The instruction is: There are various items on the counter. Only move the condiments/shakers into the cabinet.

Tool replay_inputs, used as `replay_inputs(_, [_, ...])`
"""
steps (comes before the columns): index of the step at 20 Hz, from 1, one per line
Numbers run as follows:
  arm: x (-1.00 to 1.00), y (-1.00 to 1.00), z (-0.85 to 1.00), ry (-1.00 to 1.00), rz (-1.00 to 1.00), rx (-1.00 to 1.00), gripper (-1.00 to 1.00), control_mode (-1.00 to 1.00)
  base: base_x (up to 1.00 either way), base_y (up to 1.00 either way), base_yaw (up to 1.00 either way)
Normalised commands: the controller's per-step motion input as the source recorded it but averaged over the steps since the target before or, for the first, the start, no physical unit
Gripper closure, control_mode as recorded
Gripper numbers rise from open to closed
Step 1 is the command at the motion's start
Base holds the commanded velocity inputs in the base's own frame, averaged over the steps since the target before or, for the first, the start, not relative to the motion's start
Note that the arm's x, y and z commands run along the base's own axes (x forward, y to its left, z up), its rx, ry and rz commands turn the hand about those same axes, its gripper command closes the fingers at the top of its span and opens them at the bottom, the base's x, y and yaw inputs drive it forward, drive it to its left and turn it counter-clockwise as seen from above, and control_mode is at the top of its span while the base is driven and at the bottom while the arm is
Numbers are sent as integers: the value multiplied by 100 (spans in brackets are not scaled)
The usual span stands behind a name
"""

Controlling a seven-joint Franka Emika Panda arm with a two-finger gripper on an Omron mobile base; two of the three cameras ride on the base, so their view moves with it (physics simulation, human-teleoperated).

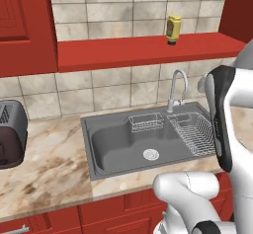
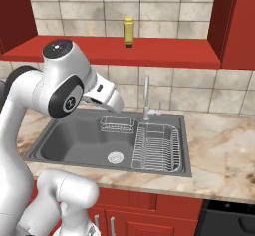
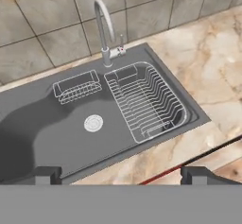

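A mustard-yellow bottle with a dark label (image 1: 173,29) (image 2: 128,31) stands upright on the cabinet, a long doorless red shelf (image 1: 123,51) (image 2: 89,51) under the tiled wall. My gripper (image 3: 122,174) hangs above the front of the sink, well below and in front of that shelf. It is open, its two dark fingertips (image 3: 47,173) stand wide apart and nothing is between them. The marble counter (image 1: 49,164) (image 2: 221,150) (image 3: 212,72) runs on both sides of the sink.
A dark grey sink (image 1: 118,146) (image 2: 74,145) (image 3: 42,138) holds a wire dish rack (image 1: 195,132) (image 2: 157,148) (image 3: 144,100) and a small wire basket (image 3: 77,86). A curved faucet (image 1: 177,87) (image 2: 146,98) (image 3: 105,27) rises behind it. A dark toaster (image 1: 10,134) sits at the left.
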Motion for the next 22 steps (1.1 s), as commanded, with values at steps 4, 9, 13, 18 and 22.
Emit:
replay_inputs(4, [-61, 24, -34, 6, 1, 0, -100, -100, 0, 0, 0])
replay_inputs(9, [0, 0, 0, 0, 0, 0, -100, 100, -39, 77, 7])
replay_inputs(13, [0, 0, 0, 0, 0, 0, -100, 100, 12, 100, 7])
replay_inputs(18, [0, 0, 0, 0, 0, 0, -100, 100, 22, 100, 6])
replay_inputs(22, [0, 0, 0, 0, 0, 0, -100, 100, 1, 100, 8])
